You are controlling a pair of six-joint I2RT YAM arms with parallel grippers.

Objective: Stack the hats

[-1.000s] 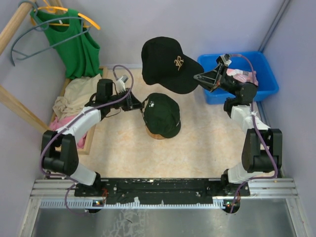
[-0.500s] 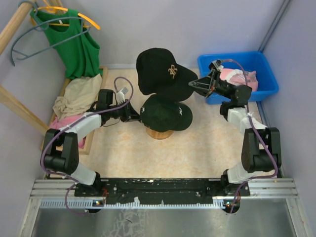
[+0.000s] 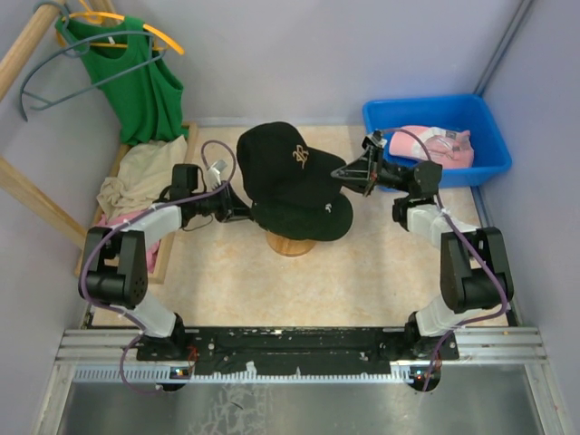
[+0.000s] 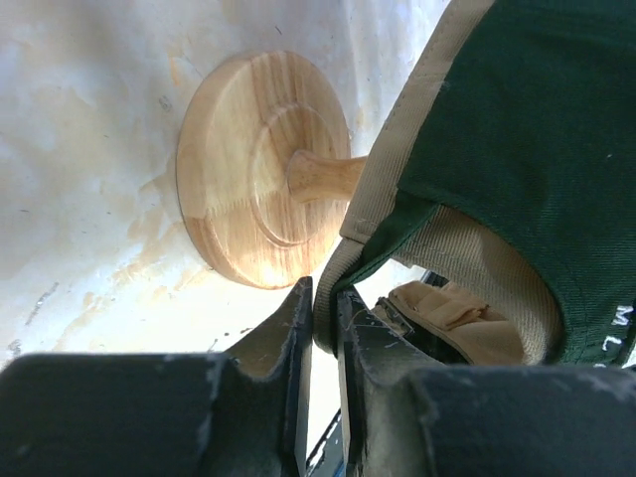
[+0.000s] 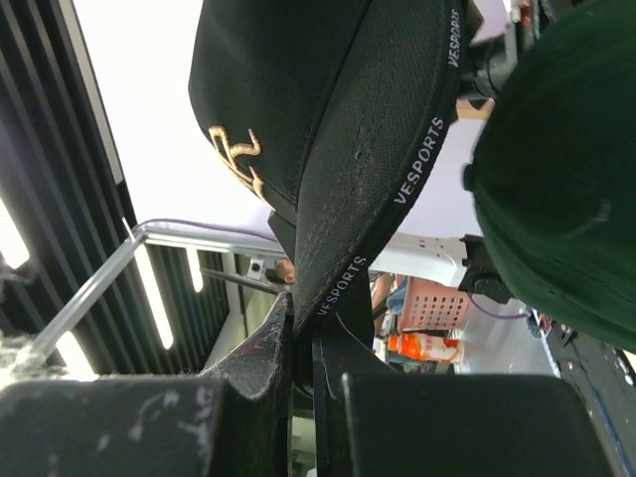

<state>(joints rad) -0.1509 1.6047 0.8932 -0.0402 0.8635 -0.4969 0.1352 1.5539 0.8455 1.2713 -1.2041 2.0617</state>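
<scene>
Top external: black cap (image 3: 281, 163) lies left of my right pincer (image 3: 349, 172), brim clamped, crown above green cap (image 3: 313, 217).
Left pincer (image 3: 237, 210): pinching green cap's rim.

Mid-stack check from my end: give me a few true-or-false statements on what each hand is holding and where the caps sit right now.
1. The right hand is shut on the brim of the black cap. True.
2. The left hand is open and clear of the dark green cap. False: it pinches that cap's lower edge.
3. The pink cap lies in the blue bin. True.
4. The dark green cap lies in the blue bin too. False: it sits on a wooden stand.
5. In the top view, the black cap overlaps the dark green cap. True.
</scene>
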